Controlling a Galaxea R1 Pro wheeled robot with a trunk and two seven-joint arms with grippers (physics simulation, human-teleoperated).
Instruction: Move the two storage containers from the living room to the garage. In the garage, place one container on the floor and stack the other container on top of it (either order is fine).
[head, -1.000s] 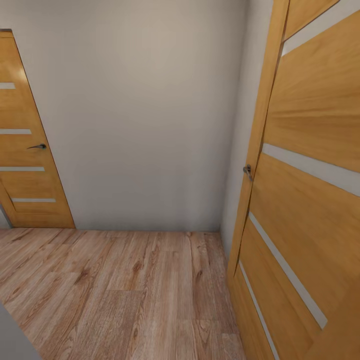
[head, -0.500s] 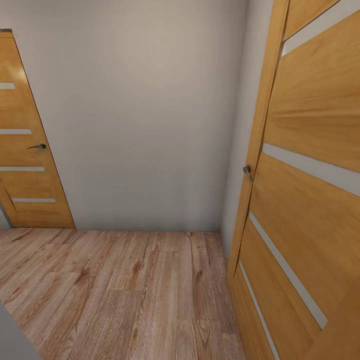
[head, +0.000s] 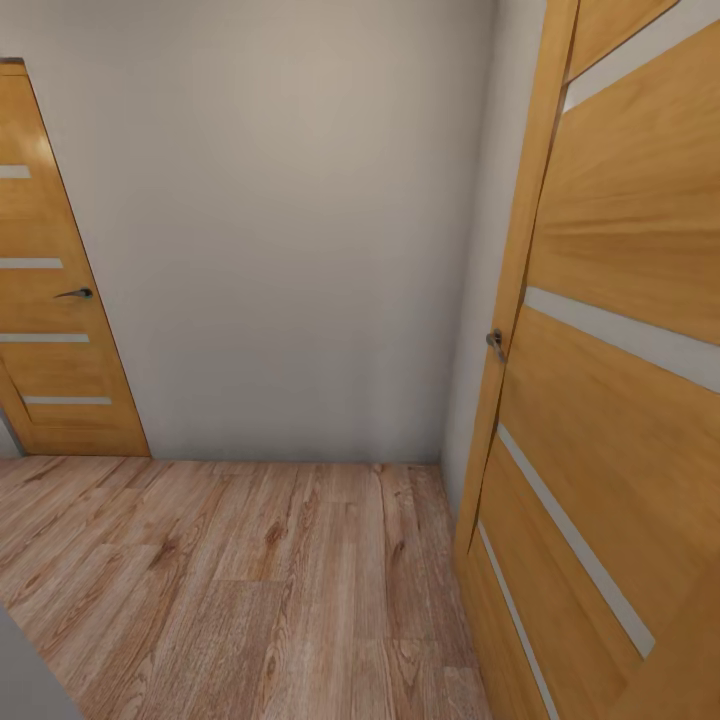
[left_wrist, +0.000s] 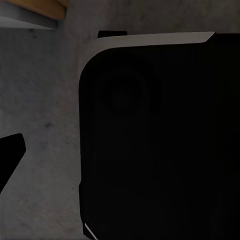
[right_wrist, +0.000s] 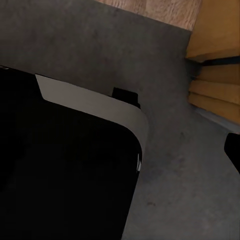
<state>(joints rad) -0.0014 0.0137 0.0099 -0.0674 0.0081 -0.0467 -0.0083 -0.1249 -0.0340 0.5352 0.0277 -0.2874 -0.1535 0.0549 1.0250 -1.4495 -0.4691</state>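
Note:
The two storage containers are out of view. In both wrist views the dark grey concrete floor (left_wrist: 45, 100) (right_wrist: 175, 165) of the garage lies under my black, white-edged base (left_wrist: 160, 140) (right_wrist: 60, 170). A dark fingertip (left_wrist: 9, 152) pokes in at the edge of the left wrist view, and another dark fingertip (right_wrist: 234, 147) at the edge of the right wrist view. Neither view shows both fingers, so I cannot tell how the jaws stand. Nothing is seen between them.
Ahead in the head view, light wood plank flooring (head: 250, 580) runs to a plain white wall (head: 280, 250). A honey-wood door (head: 620, 400) with a metal handle (head: 495, 342) stands open close on the right. Another door (head: 50, 300) is at the far left.

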